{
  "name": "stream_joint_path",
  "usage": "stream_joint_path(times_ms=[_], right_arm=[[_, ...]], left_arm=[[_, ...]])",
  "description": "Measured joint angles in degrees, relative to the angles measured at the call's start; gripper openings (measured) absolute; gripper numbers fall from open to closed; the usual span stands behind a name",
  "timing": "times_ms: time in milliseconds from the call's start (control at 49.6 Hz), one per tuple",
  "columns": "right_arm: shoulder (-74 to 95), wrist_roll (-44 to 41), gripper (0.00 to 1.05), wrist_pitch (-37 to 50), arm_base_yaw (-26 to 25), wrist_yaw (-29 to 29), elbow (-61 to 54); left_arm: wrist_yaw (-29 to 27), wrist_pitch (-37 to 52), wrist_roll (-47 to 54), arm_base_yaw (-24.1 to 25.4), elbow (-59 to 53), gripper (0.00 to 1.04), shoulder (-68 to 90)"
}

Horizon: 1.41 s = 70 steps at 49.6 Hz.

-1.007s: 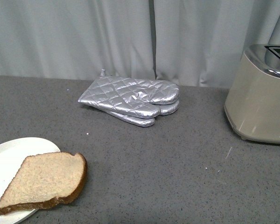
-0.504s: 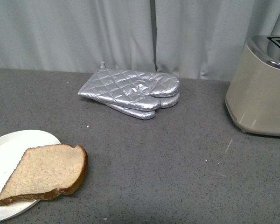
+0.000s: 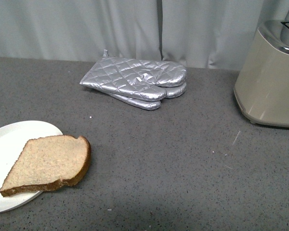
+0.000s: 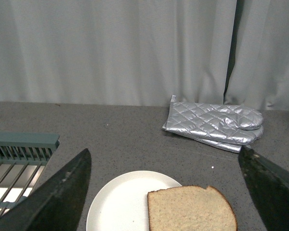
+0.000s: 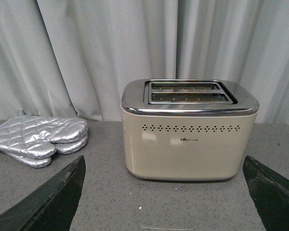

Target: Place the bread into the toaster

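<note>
Soft, even light filled all three of my views, leaving faint shadows under the oven mitts (image 3: pixel 135 83) and bread (image 3: pixel 48 163), and a dimmer band on the near tabletop (image 3: pixel 183 214). The metal top of the toaster (image 5: pixel 189 139) showed mild glare. Fingers (image 4: pixel 53 197) of my left pincer (image 4: pixel 164 152) and right pincer (image 5: pixel 164 160) appeared dark, soft-focused.

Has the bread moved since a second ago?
No. The bread overhangs the plate rim just as before; the whole view shifted together, oven mitts included.
</note>
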Motion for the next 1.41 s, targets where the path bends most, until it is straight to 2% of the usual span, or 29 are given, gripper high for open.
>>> stream_joint_path(times_ms=[60, 121, 1410], right_arm=[[0.0, 0.0, 0.95, 0.0, 0.0, 0.0, 0.0], [0.0, 0.0, 0.95, 0.0, 0.0, 0.0, 0.0], [0.0, 0.0, 0.95, 0.0, 0.0, 0.0, 0.0]], left_arm=[[0.0, 0.0, 0.1, 0.0, 0.0, 1.0, 0.0], [0.0, 0.0, 0.0, 0.0, 0.0, 0.97, 0.0], [0.0, 0.0, 0.0, 0.0, 0.0, 0.98, 0.0]])
